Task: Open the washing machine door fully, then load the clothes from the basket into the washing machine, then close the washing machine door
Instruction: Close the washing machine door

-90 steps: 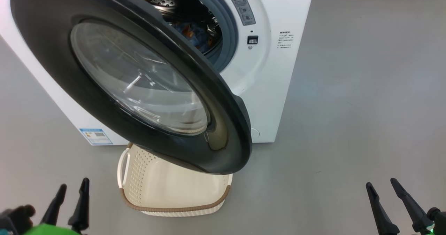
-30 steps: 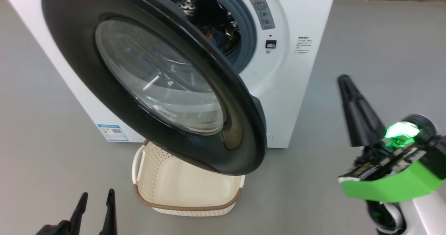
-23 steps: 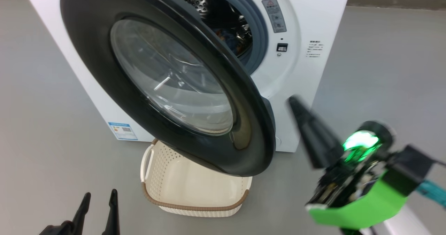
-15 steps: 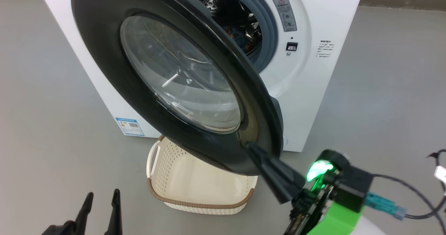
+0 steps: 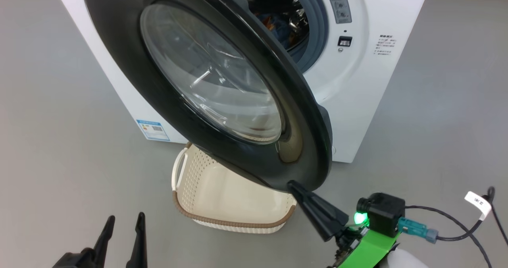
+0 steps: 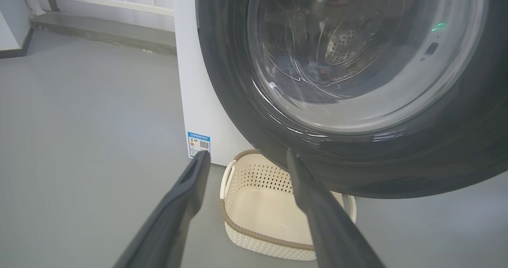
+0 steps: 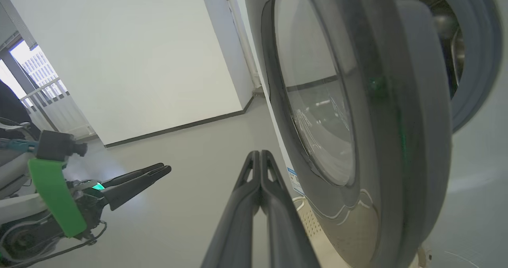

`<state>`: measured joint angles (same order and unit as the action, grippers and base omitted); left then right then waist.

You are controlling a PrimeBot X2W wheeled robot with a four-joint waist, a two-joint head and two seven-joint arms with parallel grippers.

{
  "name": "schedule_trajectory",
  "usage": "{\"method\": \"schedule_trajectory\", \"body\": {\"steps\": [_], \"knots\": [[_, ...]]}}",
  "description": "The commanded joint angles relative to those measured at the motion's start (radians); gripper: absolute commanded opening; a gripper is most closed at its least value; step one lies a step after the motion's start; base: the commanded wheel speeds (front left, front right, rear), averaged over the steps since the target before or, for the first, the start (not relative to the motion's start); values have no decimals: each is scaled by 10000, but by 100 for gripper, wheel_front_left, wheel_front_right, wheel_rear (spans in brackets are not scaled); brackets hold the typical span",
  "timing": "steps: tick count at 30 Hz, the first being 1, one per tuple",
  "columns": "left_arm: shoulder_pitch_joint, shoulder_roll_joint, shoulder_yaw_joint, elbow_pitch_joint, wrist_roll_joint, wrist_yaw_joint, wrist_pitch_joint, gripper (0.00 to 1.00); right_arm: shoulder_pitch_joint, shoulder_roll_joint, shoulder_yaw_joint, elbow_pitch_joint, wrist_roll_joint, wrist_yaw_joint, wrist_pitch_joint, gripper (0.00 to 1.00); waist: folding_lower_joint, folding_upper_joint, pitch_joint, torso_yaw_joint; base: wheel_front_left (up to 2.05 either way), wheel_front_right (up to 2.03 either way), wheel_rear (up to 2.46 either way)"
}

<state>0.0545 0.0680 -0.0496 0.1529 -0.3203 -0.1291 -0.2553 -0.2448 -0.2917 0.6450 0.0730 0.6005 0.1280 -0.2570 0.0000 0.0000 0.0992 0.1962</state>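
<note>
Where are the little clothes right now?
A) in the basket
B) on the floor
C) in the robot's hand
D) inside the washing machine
D: blue and orange clothes lie inside the washing machine, past the open washing machine door, and what shows of the basket inside is bare.

The white washing machine point(image 5: 357, 113) wears a blue label sticker point(image 5: 152, 130) and a grey rubber ring point(image 5: 322, 33). The washing machine door point(image 5: 131, 73) is glossy black around clear glass. The clothes point(image 5: 278, 25) are blue with orange. The cream basket point(image 5: 198, 172), dotted with holes, has a brown woven-look rim. The floor point(image 5: 436, 141) is plain grey.
</note>
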Motion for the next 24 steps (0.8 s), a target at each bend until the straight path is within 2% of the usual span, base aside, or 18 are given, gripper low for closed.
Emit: {"method": "schedule_trajectory", "body": {"steps": [1,7,24], "knots": [[-461,35,318,-259,67,-15,-65,100,35,-11,10,-126,65,27,-48,0,0,0,118,46,0,0,0],[-651,-27,269,-244,60,-15,-65,100,-230,31,-618,459,85,27,-48,0,0,0,382,116,0,0,0],[-1047,-125,46,-480,120,-15,-65,100,-1003,264,-2278,1003,58,27,-48,0,0,0,1012,335,0,0,0]]}}
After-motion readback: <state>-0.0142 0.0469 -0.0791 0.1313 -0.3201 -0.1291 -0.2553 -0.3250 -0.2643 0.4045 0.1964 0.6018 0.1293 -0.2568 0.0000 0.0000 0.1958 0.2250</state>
